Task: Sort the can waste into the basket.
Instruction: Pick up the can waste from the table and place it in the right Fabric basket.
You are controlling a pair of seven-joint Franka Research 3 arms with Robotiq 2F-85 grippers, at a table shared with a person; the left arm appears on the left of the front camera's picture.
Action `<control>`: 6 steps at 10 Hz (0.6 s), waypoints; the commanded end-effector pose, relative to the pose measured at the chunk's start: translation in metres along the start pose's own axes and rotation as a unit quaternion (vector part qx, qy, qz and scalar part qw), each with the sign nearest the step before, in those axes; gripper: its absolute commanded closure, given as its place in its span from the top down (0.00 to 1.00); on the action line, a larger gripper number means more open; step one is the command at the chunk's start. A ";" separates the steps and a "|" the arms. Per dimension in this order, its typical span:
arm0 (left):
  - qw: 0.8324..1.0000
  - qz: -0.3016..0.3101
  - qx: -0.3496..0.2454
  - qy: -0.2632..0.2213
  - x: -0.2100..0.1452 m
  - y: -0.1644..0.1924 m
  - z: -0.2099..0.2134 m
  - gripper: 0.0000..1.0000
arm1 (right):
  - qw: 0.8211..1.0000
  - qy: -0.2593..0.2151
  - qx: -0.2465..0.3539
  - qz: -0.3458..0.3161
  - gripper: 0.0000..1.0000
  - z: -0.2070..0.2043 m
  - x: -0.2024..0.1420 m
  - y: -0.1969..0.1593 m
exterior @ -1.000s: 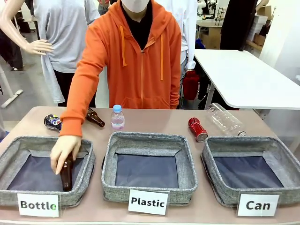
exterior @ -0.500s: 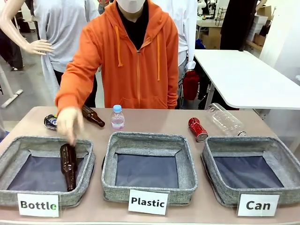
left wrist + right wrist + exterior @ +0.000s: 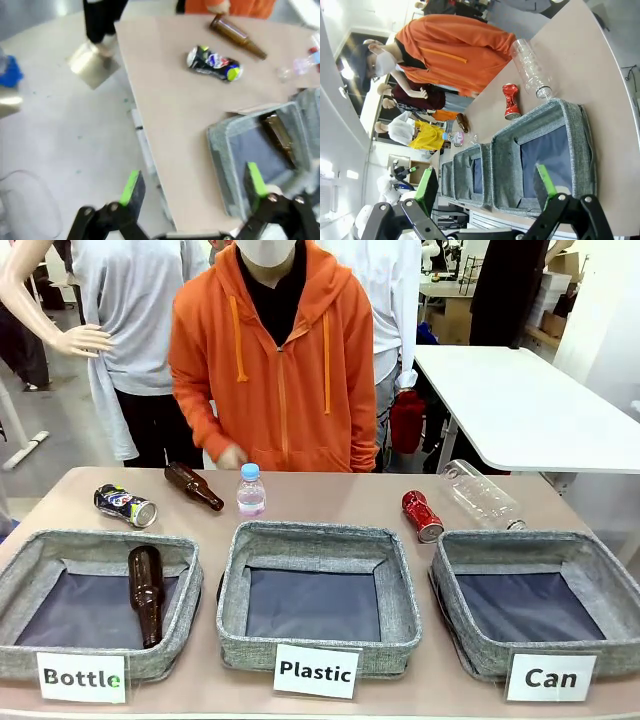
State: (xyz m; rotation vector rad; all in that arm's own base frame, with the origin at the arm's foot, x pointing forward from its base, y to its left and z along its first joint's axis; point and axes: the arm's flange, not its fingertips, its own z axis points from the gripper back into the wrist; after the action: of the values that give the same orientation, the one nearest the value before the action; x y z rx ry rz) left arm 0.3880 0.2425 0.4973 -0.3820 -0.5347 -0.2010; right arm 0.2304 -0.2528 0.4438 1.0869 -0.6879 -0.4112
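- The red can [image 3: 421, 516], dented, lies on its side on the table [image 3: 330, 502], just behind the far left corner of the Can basket [image 3: 448, 605].
- The blue can [image 3: 125, 506] lies on its side at the far left of the table, behind the Bottle bin [image 3: 95, 540] and well apart from the Can basket.
- The Can basket sits at the right end of the row of three bins, with nothing on its dark lining.
- A clear bottle [image 3: 480, 495] lies on its side just right of the red can, behind the Can basket's far rim.
- The Plastic bin [image 3: 318, 536] stands in the middle, and a small water bottle [image 3: 251, 490] stands upright behind it.
- A loose brown bottle [image 3: 194, 486] lies on the table between the blue can and the water bottle.
- A second brown bottle [image 3: 146, 593] lies inside the Bottle bin, along its right side.
- The person's hand [image 3: 232, 456] is at the far table edge, touching none of these things.
- The left gripper [image 3: 193, 180] hangs over the table's left edge by the Bottle bin, with its jaws wide apart and nothing between them.
- The right gripper [image 3: 486, 184] looks along the row of bins from the Can basket's end, with its jaws spread wide and holding nothing.
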 end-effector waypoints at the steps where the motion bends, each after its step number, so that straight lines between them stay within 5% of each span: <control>1: 0.992 -0.039 0.064 0.100 0.030 -0.033 -0.039 1.00 | 1.000 -0.008 0.012 0.013 1.00 -0.001 0.003 -0.001; 4: 0.978 -0.057 0.175 0.099 0.076 -0.083 -0.110 1.00 | 1.000 -0.008 0.012 0.013 1.00 -0.001 0.003 -0.001; 6: 0.973 -0.089 0.174 0.126 0.102 -0.107 -0.166 1.00 | 1.000 -0.008 0.012 0.013 1.00 -0.001 0.003 -0.001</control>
State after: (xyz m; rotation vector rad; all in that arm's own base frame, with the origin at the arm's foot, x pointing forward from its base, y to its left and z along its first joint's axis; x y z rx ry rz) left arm 0.5028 0.0746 0.4585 0.0056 -0.3755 -0.3216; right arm 0.2309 -0.2529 0.4439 1.0856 -0.6864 -0.4108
